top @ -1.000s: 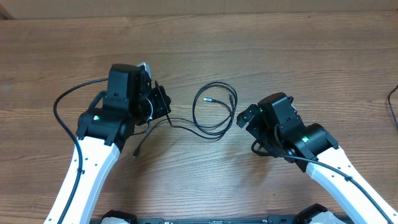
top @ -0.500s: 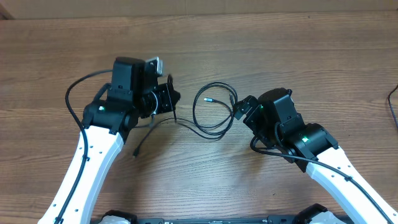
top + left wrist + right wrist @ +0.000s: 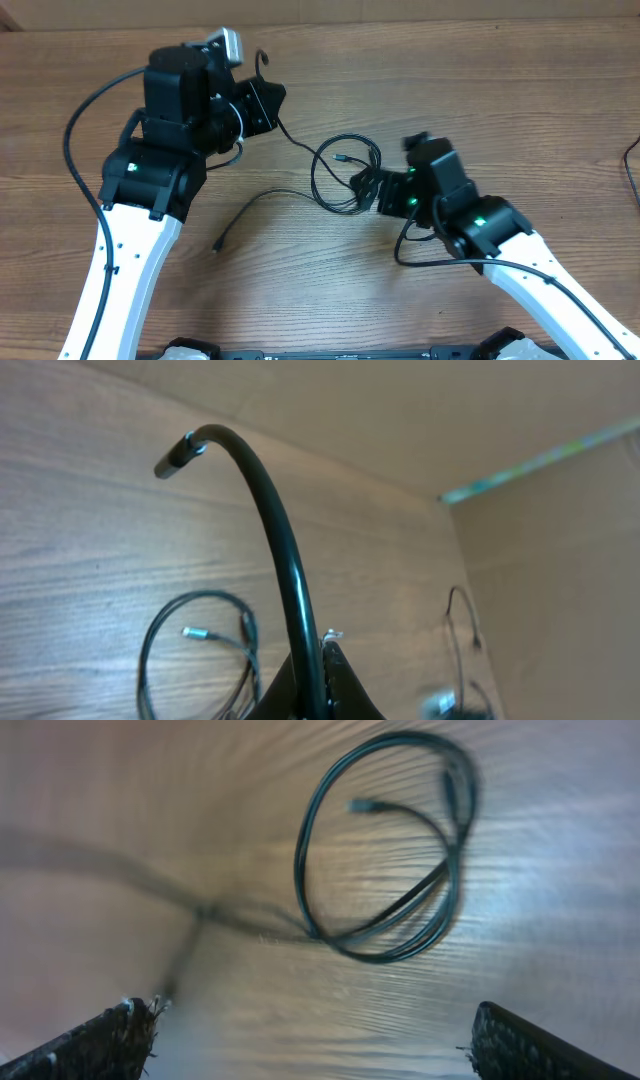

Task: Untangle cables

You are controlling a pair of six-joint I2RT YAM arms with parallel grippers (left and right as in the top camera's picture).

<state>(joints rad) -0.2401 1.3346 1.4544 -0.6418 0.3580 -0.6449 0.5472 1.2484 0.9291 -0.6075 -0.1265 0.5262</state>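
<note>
Reaching inward from both lower corners.
Clamped tight at the left gripper (image 3: 267, 100), upper left; spread wide at the right gripper (image 3: 366, 188), right of centre, pointing left.

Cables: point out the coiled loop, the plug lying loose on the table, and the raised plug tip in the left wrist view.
coiled loop (image 3: 313, 172), overhead view, its left arc
loose plug (image 3: 216, 246), overhead view, the cable's end
raised plug tip (image 3: 172, 460), left wrist view, the plug body
</note>
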